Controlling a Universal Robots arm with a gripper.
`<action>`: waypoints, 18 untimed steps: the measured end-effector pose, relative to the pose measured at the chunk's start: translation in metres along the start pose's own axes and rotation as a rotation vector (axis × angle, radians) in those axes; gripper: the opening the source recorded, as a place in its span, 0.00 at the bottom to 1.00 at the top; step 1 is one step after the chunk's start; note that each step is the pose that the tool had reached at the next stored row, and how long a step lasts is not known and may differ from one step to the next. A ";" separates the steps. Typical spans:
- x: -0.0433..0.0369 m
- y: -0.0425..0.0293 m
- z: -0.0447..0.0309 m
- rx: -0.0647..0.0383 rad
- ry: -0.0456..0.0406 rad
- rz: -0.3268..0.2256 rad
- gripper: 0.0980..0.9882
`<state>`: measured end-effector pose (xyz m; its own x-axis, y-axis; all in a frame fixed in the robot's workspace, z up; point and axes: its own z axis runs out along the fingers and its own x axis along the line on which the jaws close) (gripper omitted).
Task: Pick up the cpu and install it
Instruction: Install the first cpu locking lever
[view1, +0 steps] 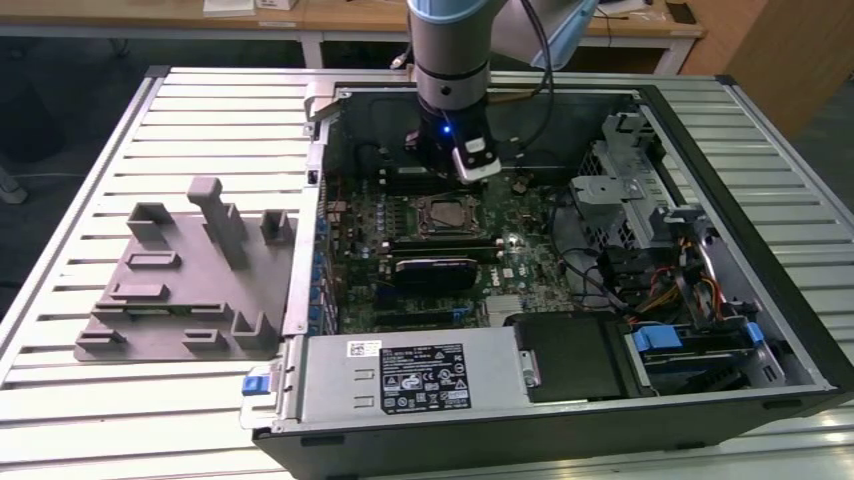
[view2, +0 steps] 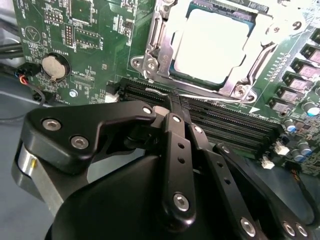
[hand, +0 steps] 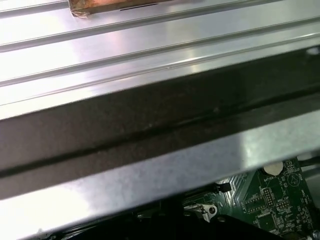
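The cpu (view2: 212, 45), a flat silver square, lies in the metal socket frame (view2: 155, 55) on the green motherboard (view2: 95, 30). In the exterior view the cpu (view1: 441, 212) sits mid-board inside the open computer case (view1: 561, 420). My gripper (view2: 172, 102) hangs just above the board beside the socket, over the black memory slots (view2: 225, 125). Its black fingers are shut together with nothing between them. The arm (view1: 447, 90) comes down from the far side of the case.
A grey plastic fixture plate (view1: 187, 290) with upright blocks lies on the slatted table at the exterior view's left. The power supply (view1: 414, 375) fills the case's near side and drive cages with cables (view1: 641, 210) its right. A coin cell (view2: 54, 66) sits on the board.
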<state>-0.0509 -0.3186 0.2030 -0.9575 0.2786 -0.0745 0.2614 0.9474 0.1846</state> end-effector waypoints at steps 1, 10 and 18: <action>0.0000 -0.0001 0.0004 0.001 -0.0023 0.002 0.01; 0.0003 -0.0008 0.0040 0.010 -0.0186 0.011 0.01; 0.0007 -0.0001 0.0050 0.013 -0.0228 0.012 0.01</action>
<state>-0.0510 -0.3177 0.1980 -0.9513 0.2935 -0.0946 0.2746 0.9459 0.1729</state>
